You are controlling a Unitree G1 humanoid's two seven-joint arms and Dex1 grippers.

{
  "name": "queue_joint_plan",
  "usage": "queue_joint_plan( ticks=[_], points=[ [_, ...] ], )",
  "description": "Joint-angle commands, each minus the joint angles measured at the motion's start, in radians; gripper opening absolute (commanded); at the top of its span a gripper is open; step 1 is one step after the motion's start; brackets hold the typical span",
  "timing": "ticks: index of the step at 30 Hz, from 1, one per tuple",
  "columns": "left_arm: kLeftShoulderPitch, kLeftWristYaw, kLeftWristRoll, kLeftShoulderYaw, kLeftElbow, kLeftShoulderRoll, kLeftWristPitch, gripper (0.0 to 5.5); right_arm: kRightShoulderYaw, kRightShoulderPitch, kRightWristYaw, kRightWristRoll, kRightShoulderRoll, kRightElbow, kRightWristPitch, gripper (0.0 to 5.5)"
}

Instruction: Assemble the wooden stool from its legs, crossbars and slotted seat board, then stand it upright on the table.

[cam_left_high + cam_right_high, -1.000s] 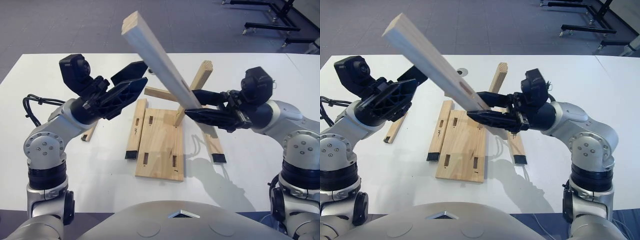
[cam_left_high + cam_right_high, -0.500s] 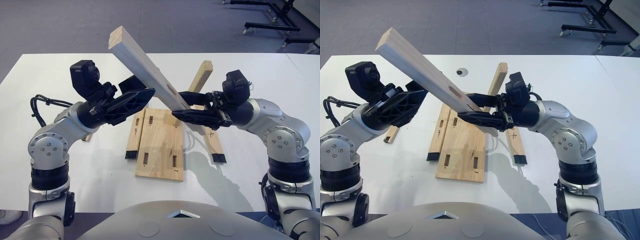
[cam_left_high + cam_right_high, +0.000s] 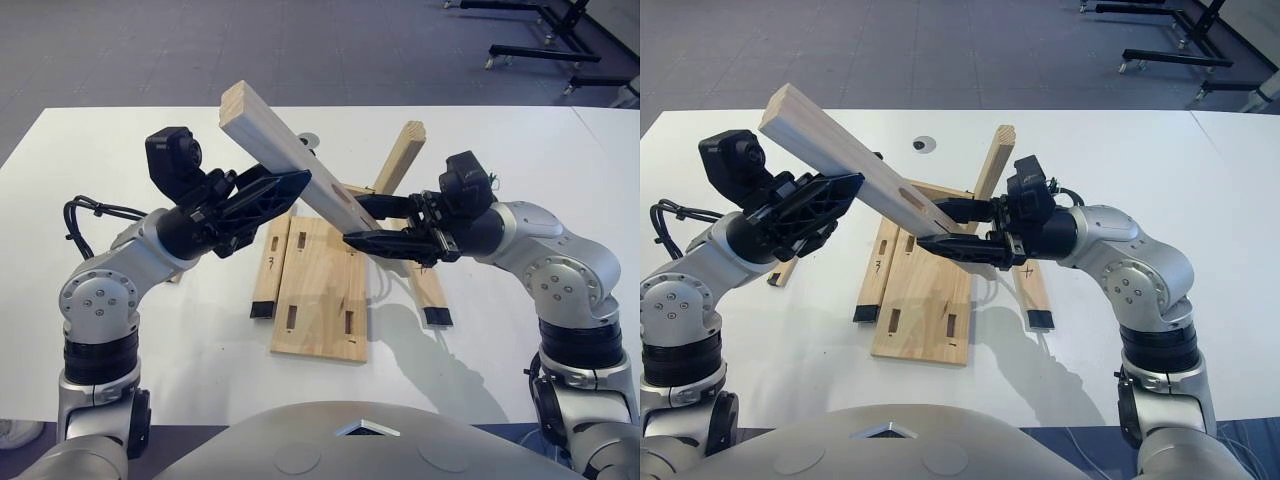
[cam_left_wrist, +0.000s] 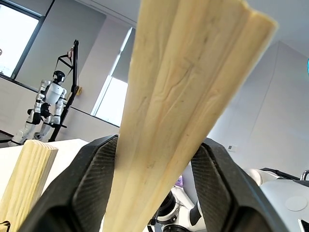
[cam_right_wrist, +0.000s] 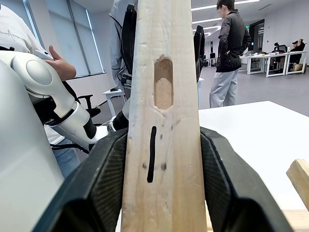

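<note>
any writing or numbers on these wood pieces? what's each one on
"3" or "7", handwritten, cannot tell which: on the left flat leg, beside the seat board.
"x", handwritten: on the right flat leg, on the board's other side.
"|", a single dark pen stroke, maybe a "1": on the raised leg, below its slot.
Nothing else is readable.

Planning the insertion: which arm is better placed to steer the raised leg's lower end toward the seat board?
Probably the right. The right gripper clamps the wooden leg at its lower end, over the seat board; the left gripper holds it higher up, farther from the board.
</note>
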Motion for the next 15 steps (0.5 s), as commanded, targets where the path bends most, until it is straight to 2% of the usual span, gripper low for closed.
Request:
queue_joint_plan(
  ticks=[1,6,14,15],
  points=[
    [0.027,-0.043,0.045,-0.006,-0.030,-0.013,-0.028,2.29,-0.011,-0.014,-0.041,-0.022,0.012,0.008,-0.015,2.03],
    [0.059,-0.081,0.085,-0.007,-0.022,-0.024,-0.062,2.20,-0.021,-0.033,-0.100,-0.035,0.019,0.031,0.014,2.03],
    [0.099,-0.139,0.137,-0.031,-0.044,-0.018,-0.088,2.15,-0.032,-0.023,-0.097,-0.041,0.017,0.036,0.023,2.03],
    [0.102,-0.146,0.142,-0.033,-0.046,-0.017,-0.092,2.14,-0.032,-0.022,-0.098,-0.044,0.017,0.036,0.021,2.39]
  ],
)
